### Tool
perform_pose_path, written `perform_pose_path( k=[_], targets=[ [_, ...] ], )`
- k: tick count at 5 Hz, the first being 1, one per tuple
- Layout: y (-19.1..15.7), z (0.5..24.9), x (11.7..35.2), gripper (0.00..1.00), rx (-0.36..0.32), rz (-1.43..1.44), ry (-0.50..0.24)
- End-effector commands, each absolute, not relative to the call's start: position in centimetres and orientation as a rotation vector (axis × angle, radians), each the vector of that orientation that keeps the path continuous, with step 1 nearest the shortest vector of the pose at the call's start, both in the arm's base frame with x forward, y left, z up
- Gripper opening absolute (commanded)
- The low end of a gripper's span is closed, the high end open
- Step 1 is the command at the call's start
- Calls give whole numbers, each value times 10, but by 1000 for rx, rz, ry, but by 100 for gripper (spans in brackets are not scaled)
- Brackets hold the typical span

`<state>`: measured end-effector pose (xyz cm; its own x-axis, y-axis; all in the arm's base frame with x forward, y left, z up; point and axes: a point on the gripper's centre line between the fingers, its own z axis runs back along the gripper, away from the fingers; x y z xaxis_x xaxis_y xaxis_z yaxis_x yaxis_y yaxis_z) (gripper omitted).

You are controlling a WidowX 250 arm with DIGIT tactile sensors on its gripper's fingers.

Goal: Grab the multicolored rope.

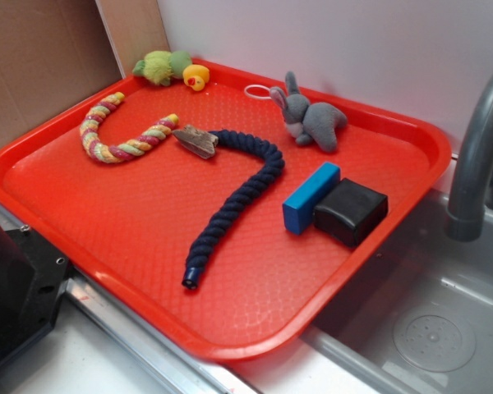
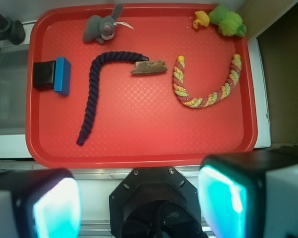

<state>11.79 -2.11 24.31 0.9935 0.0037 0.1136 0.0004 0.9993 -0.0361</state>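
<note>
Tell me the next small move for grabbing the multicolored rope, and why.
Probably move the gripper forward and toward the right of the wrist view, over the multicolored rope. The fingers look spread with nothing between them, hanging short of the red tray, while the rope lies untouched in a U.

White wall (image 1: 329, 41) behind; grey sink (image 1: 427, 328), faucet (image 1: 476, 156) alongside.

Nothing here carries writing I can read: no label, brand, number or sign on the red plastic tray (image 1: 230, 328), the blue rectangular block (image 1: 310, 197) or the black box (image 1: 351, 212) at its right side.
</note>
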Motion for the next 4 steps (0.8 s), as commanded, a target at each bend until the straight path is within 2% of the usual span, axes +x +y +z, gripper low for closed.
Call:
perform_pose_path(
  k=[1, 2, 3, 4],
  targets=[
    [-21, 243, 118, 100, -36, 2, -114],
    [14, 194, 143, 100, 27, 248, -85],
    [35, 161, 155, 100, -44, 385, -125],
    [62, 128, 183, 100, -34, 135, -73]
  ],
)
